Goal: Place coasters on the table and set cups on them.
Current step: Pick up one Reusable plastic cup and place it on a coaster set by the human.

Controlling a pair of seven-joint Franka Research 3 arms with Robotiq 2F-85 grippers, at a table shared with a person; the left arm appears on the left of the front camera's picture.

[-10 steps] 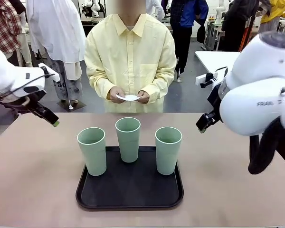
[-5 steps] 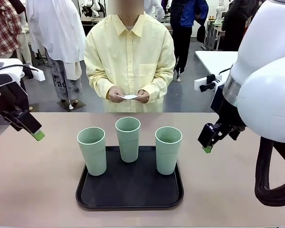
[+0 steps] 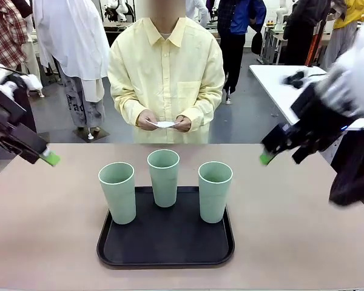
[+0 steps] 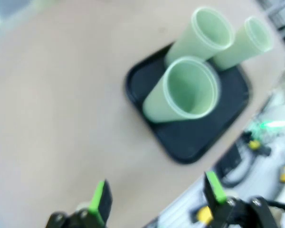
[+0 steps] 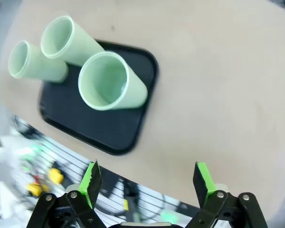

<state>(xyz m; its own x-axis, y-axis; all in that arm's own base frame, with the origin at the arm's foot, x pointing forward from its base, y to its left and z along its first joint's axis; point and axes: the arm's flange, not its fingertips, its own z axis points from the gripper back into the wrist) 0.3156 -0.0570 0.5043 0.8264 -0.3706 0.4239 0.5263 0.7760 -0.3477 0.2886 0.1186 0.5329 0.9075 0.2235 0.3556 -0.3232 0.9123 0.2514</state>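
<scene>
Three tall pale mint-green plastic cups [image 3: 163,176] stand upright, close together but not touching, on a black rounded-square tray [image 3: 164,262] at centre frame on the matte beige-brown surface [image 3: 48,230]. A small white scalloped paper-doily coaster [image 3: 165,124] is pinched between the hands [image 3: 147,119] of the person in the pale yellow shirt, upper centre, beyond the far edge; how many discs are in that pinch cannot be told. None lies on the surface yet. Left pincer [image 3: 48,159] hangs at the left edge and right pincer [image 3: 267,157] at the right of frame, both above the surface and well apart from the cups. The wrist views show each released, jaws spread wide, grasping nothing. Risks, as judged: the cups are tall, narrow-footed and grouped, so a wide pincer reaching for one may clip a neighbour and topple it; the smooth tapered wall may slip in a squeeze; the light paper disc may skid or curl under an off-centre landing; both arms converging on centre could crowd the person's hands
</scene>
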